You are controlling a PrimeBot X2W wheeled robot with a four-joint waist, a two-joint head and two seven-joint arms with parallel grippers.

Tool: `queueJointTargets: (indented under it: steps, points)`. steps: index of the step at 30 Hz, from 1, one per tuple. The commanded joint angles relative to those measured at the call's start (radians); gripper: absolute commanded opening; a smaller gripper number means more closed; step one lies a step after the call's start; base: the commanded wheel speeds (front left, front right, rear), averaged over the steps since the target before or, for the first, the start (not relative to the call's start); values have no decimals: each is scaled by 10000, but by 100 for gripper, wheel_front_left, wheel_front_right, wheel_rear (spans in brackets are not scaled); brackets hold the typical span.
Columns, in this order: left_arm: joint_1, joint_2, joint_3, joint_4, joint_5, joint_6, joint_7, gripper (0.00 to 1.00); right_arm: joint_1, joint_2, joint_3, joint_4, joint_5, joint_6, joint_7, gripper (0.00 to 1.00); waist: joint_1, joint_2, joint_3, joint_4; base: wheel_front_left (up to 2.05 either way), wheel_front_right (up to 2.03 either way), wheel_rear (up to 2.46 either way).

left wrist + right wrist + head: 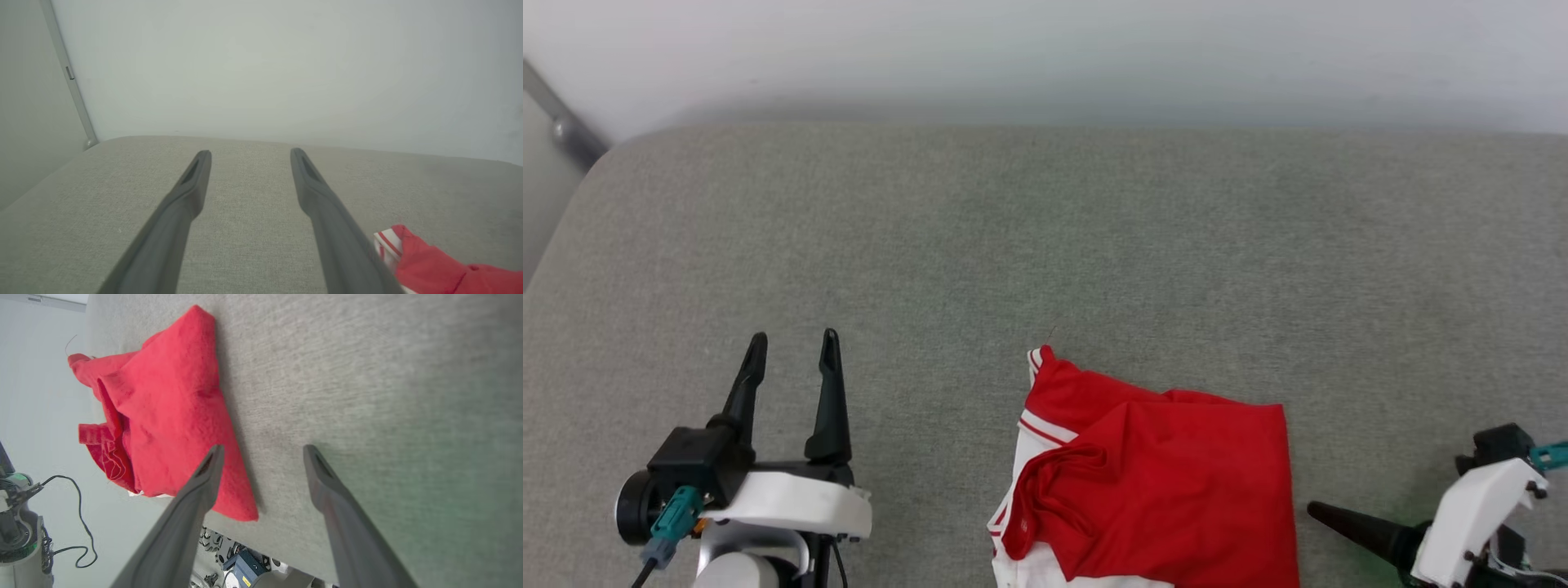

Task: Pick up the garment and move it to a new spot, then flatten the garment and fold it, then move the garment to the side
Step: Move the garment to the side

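- Garment [1168,490] lies crumpled at the near edge of the grey padded surface [1045,245], red side up (a white sleeve shows on its left).
- Right gripper [263,448], near that garment's right edge, has the jaws wide apart and holds nothing.
- Left gripper [794,337], well apart on the left, is also spread wide and empty, above bare fabric.
- White wall [1045,57] stands behind.

No text or number could be read: the garment [1176,490] showed plain red cloth and striped trim; a yellow sticker [247,581] on a blue box [241,566] was too small.
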Motion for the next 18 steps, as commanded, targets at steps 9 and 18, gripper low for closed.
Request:
queueJointTargets:
  steps: [9,18]
  points:
    - [-537,-503,197,409,391,-590,-55,100,-829,315,823,1641,1322,-8,-23,100,0,0,438,581,0,0,0]
    - [-248,-689,404,776,682,-770,-54,100,-1304,76,1900,2012,1418,-2,-726,0,0,0,-55,463,0,0,0]
